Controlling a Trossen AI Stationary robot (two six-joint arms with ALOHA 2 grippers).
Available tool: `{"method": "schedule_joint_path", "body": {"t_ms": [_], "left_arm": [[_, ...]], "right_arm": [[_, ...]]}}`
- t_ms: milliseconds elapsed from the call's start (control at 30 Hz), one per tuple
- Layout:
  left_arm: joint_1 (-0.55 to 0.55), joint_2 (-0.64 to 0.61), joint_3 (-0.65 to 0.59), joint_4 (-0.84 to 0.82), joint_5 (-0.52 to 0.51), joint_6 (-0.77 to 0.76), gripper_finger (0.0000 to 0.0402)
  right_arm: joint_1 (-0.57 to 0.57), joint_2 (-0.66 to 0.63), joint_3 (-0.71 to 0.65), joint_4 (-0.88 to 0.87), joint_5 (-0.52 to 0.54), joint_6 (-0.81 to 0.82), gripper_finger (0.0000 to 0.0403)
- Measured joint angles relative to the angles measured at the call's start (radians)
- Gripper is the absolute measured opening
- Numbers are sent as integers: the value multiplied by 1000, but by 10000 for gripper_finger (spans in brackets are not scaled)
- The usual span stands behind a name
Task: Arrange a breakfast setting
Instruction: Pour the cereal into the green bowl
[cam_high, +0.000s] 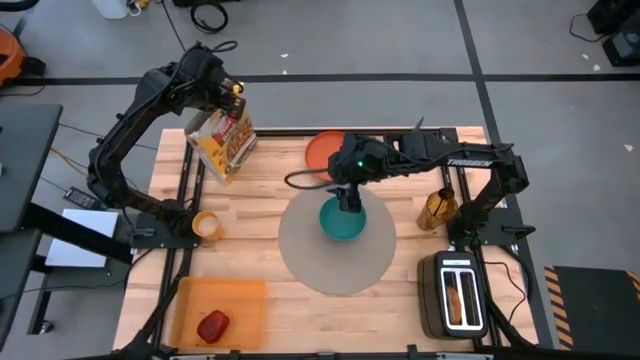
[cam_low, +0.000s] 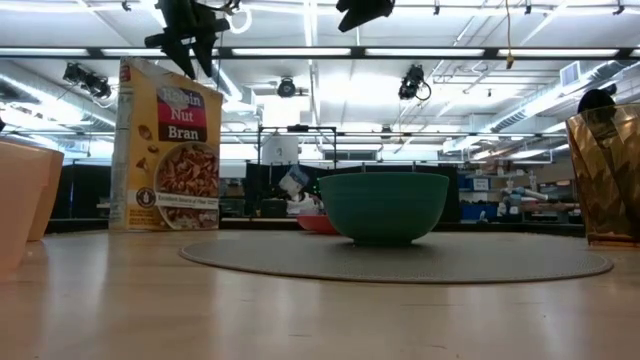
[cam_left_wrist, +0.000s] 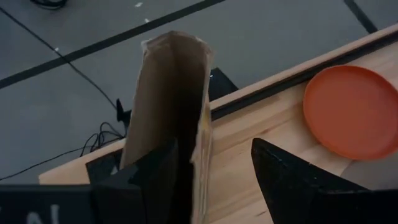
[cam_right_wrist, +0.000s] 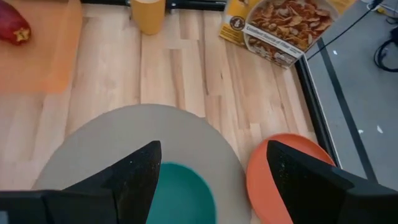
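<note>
two dark fingers of the right gripper (cam_right_wrist: 208, 180) fill the near edge of the right wrist view, spread wide apart with nothing between them, hanging over the teal round bowl (cam_high: 343, 220). landmark: the large round grey mat (cam_high: 337, 245) mid-table on the wooden table (cam_high: 270, 200). bowl sits on the mat, toward its far side, upright, looks empty in the wrist view. flat orange round plate (cam_high: 322, 150) lies just beyond the mat's far edge, seems to touch or slightly overlap it, cannot tell which. yellow nut bran cereal box (cam_high: 224, 140) stands far-left of the mat, top flaps open; left gripper (cam_left_wrist: 214, 171) is at the box top, jaws apart, one finger (cam_left_wrist: 158, 177) inside the open top against the cardboard wall, the other finger outside, not clamped as far as visible. small yellow cup (cam_high: 205, 226) stands left of the mat, near the table's left edge. orange rectangular cutting board (cam_high: 235, 305) lies near-left of the mat with a red apple (cam_high: 212, 326) on it. amber ribbed glass (cam_high: 438, 208) stands right of the mat, apart from it. black-and-silver toaster (cam_high: 455, 293) sits near-right of the mat, with a toast slice (cam_high: 456, 297) in one slot.
</note>
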Motion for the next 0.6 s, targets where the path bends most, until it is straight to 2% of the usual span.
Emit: {"method": "schedule_joint_path", "body": {"t_ms": [200,333,467,600], "left_arm": [[-3,39,-14,-29,-69,-13,215],[-2,70,-46,-49,-49,-36,211],[-16,96,-95,-50,4,-35,188],[-38,102,-130,-50,27,61,148]], "right_arm": [[-47,0,0,26,-27,-8,297],[-56,0,0,31,-43,-8,295],[-56,0,0,31,-89,-8,295],[-56,-2,0,44,-100,-8,295]]}}
